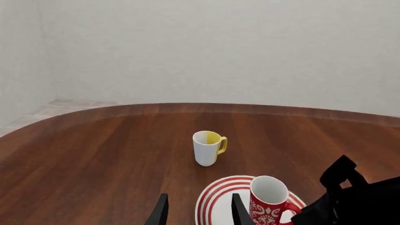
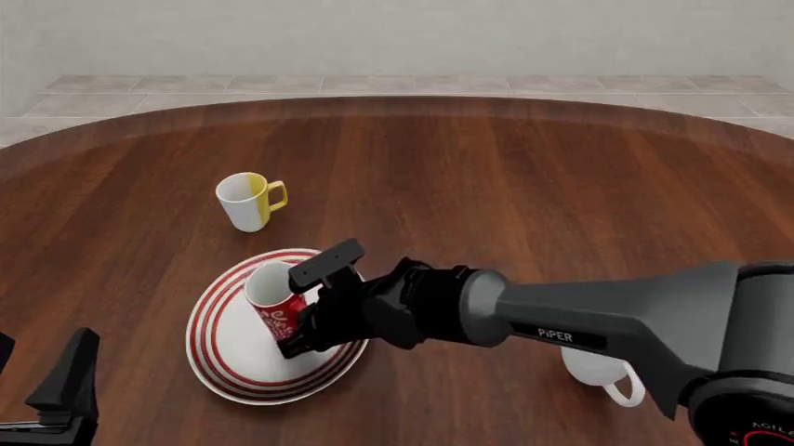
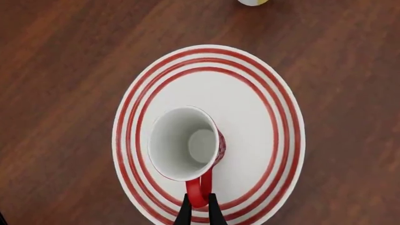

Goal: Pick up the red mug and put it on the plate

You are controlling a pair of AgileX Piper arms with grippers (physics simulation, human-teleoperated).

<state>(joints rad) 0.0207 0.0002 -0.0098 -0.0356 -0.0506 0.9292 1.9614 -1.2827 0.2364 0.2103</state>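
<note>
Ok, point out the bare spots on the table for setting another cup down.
Bare wood runs beyond the yellow mug to the far edge, and across the right half past the right arm. It is crowded around the plate, the red mug, the right gripper and the white mug.

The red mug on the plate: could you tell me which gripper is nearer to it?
Right. The right gripper is shut on the handle of the red mug over the plate. The left gripper waits open at the table's near edge, off the plate's left side.

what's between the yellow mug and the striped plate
Only bare wood. In the front view a strip of table separates the white-and-yellow mug from the plate; the red mug stands on the plate itself.
</note>
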